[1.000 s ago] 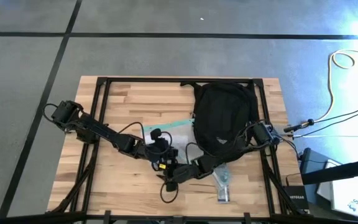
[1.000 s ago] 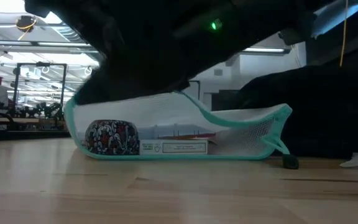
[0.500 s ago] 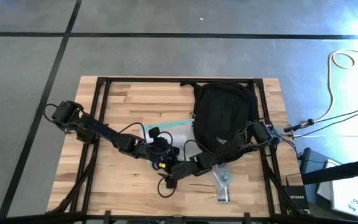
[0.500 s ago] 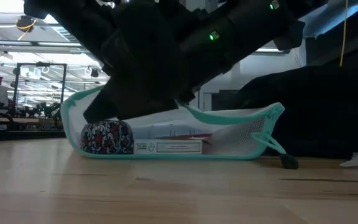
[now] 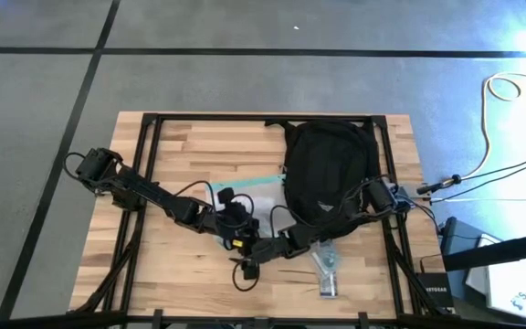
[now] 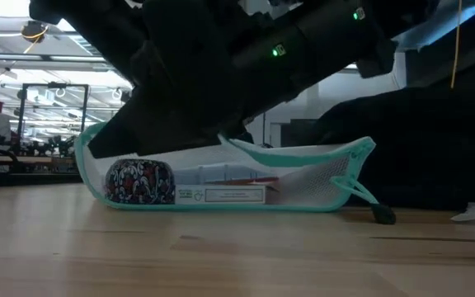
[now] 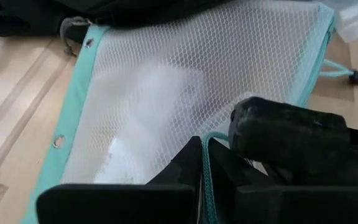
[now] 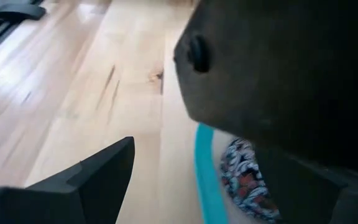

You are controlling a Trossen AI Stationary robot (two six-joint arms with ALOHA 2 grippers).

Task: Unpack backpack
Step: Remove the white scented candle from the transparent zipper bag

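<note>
Both grippers met at lower centre: the left gripper pinched shut on the mesh pouch's teal edge, the right gripper gaped empty. The backpack lay upper right.

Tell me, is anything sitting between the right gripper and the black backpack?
Yes. The mesh pouch lies between them, beside the backpack, and the left gripper is shut on the pouch's teal edge. The right gripper is open at the pouch's teal edge on the far side from the backpack.
</note>
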